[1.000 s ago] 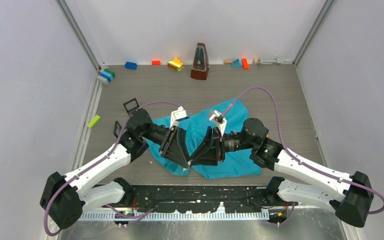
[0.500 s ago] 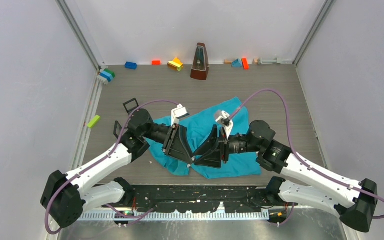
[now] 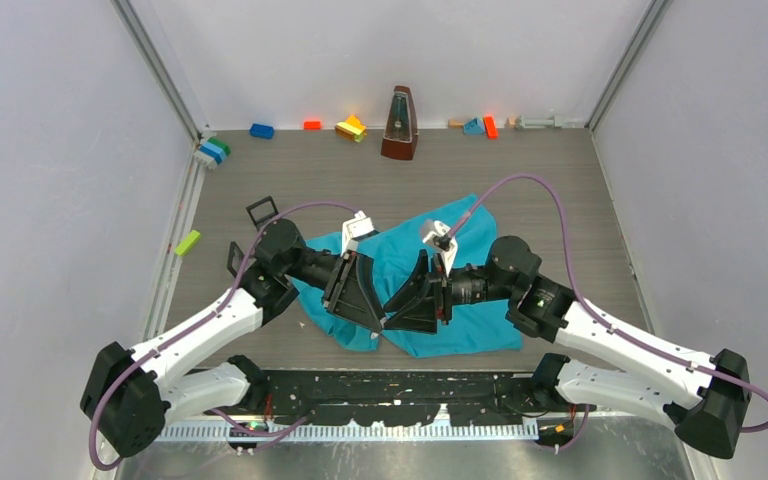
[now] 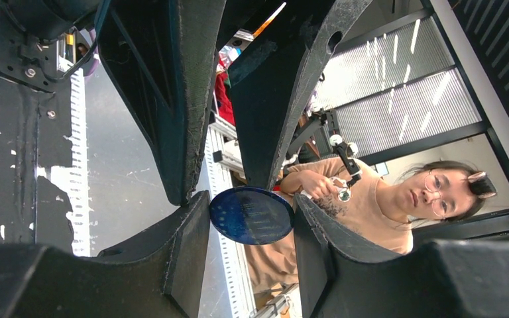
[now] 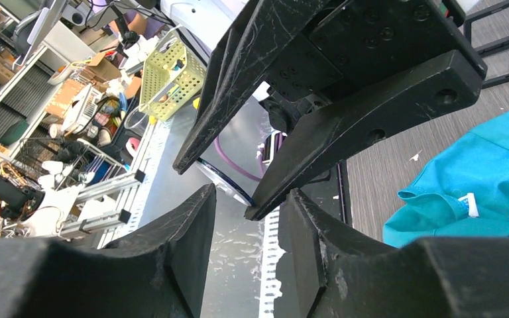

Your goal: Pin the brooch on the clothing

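Observation:
The clothing, a teal-blue T-shirt (image 3: 400, 250), lies crumpled on the table under both grippers; its edge and white neck label show in the right wrist view (image 5: 477, 185). The brooch (image 4: 252, 215) is a dark blue disc with a white back, seen edge-on in the right wrist view (image 5: 222, 179). My left gripper (image 3: 377, 327) is shut on the brooch across its width (image 4: 252, 212). My right gripper (image 3: 388, 322) faces it tip to tip, open (image 5: 248, 212), with one left fingertip between its fingers. Both hover above the shirt's near edge.
A wooden metronome (image 3: 399, 124) and coloured bricks (image 3: 350, 128) stand along the back wall. More bricks (image 3: 212, 152), a green brick (image 3: 187, 242) and a small black frame (image 3: 261, 211) lie at the left. The black rail (image 3: 390, 385) runs along the near edge.
The gripper tips stay together over the shirt's near edge. The right arm swung a little to the right, then came partly back. The left arm hardly moved.

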Action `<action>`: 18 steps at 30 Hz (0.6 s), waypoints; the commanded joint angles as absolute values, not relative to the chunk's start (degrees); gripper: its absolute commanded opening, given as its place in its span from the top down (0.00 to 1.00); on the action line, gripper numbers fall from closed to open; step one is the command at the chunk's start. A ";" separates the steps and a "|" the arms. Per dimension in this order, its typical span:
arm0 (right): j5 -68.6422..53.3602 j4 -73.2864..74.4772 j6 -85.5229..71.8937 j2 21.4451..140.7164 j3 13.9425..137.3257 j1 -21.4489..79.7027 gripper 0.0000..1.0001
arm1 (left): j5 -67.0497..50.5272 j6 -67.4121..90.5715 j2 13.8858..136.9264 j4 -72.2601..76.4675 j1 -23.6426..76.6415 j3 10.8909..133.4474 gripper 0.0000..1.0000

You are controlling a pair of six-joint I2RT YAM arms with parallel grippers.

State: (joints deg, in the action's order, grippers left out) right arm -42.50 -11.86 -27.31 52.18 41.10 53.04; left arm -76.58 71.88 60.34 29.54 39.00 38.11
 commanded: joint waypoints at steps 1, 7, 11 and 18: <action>-41.90 -13.14 -24.59 51.01 44.68 53.35 0.50 | -75.12 71.76 59.55 32.22 39.27 37.68 0.81; -39.01 -7.68 -20.91 46.74 44.49 53.35 0.41 | -75.25 71.63 59.87 32.24 39.27 37.53 0.81; -39.59 -7.34 -19.73 45.42 44.19 53.30 0.37 | -76.09 71.95 59.67 32.04 39.21 37.62 0.81; -44.04 -11.56 -19.05 48.69 45.08 53.35 0.38 | -77.40 72.31 59.76 31.73 39.25 37.45 0.82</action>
